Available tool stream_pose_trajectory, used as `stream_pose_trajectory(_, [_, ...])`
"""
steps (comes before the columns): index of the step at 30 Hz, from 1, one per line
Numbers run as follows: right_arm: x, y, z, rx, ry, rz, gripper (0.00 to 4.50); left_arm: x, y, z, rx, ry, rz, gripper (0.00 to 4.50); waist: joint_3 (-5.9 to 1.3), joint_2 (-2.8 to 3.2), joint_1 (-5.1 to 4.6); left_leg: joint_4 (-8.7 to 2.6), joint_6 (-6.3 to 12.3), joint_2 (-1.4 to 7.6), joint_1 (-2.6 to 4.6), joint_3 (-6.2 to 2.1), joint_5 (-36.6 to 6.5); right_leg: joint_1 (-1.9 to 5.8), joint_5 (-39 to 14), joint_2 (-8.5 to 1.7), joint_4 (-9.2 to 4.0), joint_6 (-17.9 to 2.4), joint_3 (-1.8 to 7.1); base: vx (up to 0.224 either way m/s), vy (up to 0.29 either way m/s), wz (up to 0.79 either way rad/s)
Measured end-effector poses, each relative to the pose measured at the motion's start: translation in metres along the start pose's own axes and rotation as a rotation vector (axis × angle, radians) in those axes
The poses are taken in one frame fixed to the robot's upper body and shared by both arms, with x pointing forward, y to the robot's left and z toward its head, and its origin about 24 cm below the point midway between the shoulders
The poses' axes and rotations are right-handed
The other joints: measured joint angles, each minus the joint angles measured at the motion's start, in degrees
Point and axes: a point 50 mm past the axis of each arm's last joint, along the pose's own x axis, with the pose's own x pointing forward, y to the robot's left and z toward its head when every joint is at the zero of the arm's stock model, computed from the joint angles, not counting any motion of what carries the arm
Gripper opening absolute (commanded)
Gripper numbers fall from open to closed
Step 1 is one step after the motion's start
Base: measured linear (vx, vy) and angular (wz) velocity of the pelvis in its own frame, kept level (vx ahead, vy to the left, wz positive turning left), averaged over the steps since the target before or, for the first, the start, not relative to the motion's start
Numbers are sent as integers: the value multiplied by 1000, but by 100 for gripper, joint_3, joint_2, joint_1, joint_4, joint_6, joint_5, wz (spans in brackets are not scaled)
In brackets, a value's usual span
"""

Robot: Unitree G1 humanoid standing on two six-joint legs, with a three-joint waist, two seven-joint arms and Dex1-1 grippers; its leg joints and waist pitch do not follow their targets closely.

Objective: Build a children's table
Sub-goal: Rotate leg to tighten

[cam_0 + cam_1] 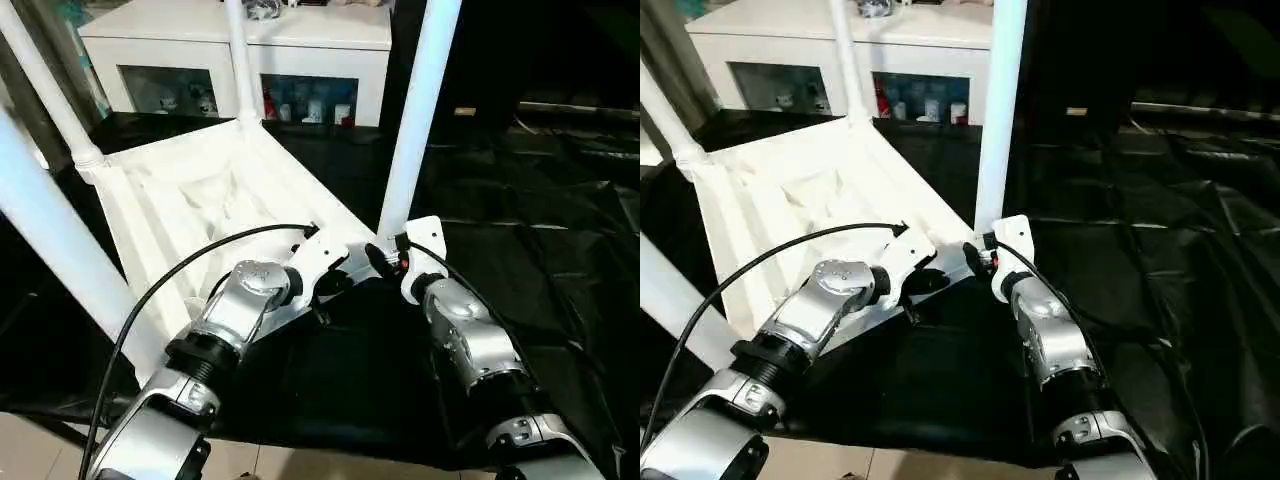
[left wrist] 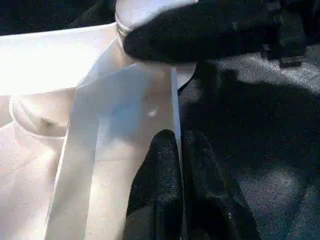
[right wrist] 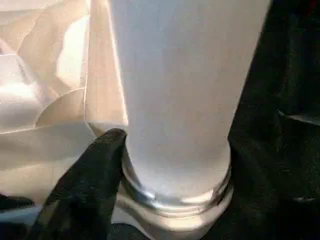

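On the black mat, top (image 1: 190,200) upside down w/ four legs (image 1: 415,120) in; I'm seating the last, probably. Left gripper (image 2: 181,150) pinches the rim; right gripper (image 3: 150,165) hugs the leg base.

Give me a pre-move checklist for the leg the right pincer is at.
1. Tabletop underside up on the black cloth: ok.
2. Near right leg upright in its socket: ok.
3. Leg fully seated: cannot tell.
4. Right pincer around the leg base, a finger touching it: ok.
5. Left pincer shut on the tabletop edge: ok.
6. Other three legs in place: ok.
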Motion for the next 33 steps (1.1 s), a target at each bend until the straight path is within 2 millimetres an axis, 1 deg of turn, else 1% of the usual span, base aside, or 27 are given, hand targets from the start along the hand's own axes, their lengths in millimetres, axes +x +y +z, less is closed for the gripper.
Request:
stream_pose_trajectory(2, [-1,-2,1,-5,-6,28,373,-2,1,-1,5,1,1,0,2,-1,-14,0,0,0,-1,0,0,-1,0,0,-1,0,1,0,0,0])
stream_pose_trajectory(6, [-9,-13,7,-24,-20,113,405,-6,3,-3,18,-3,-6,0,4,-4,-18,-8,0,0,-4,0,0,-7,-2,1,-1,3,0,0,0,0])
stream_pose_trajectory(8, [-18,-21,12,-42,-31,190,405,-10,4,-5,35,-7,-17,0,5,-5,-11,-19,0,1,-5,0,0,-13,-5,1,0,9,-1,0,0,0])
stream_pose_trajectory(10, [-30,-33,17,-91,-31,268,405,-15,7,-8,54,-11,-30,0,6,-6,9,-25,0,2,-6,0,0,-15,-9,2,0,16,-4,0,0,0])
stream_pose_trajectory(12, [-44,-40,16,-132,-8,351,405,-19,8,-10,73,-16,-49,0,6,-7,28,-30,-1,2,-6,0,-1,-14,-16,2,-2,26,-5,0,0,0])
stream_pose_trajectory(13, [-49,-43,14,-138,8,382,405,-20,8,-11,80,-22,-58,0,7,-9,21,-34,0,3,-7,0,-1,-17,-16,2,-2,27,-5,0,0,0])
stream_pose_trajectory(16, [-65,-44,6,-162,61,492,405,-22,7,-12,90,-29,-76,0,9,-10,50,-36,0,3,-14,1,-1,-25,-17,2,-2,28,-8,0,0,0])
stream_pose_trajectory(20, [-79,-46,10,-175,80,570,405,-25,6,-13,96,-33,-93,0,19,-26,63,-35,0,3,-14,1,-1,-27,-17,2,-3,29,-7,0,0,0])
stream_pose_trajectory(22, [-79,-44,14,-175,66,581,405,-25,5,-14,96,-34,-100,0,21,-29,65,-35,0,4,-13,1,-1,-27,-18,2,-2,29,-7,0,0,0])
stream_pose_trajectory(27, [-73,-39,13,-159,50,551,405,-27,0,-14,106,-43,-136,0,21,-28,100,-37,0,4,-18,3,-1,-34,-18,2,-2,30,-7,0,0,0])
stream_pose_trajectory(33, [-69,-38,15,-201,51,542,405,-40,-11,-19,119,-51,-272,0,15,-18,159,-44,-1,4,-24,6,-1,-41,-23,1,-3,34,-6,0,0,0])
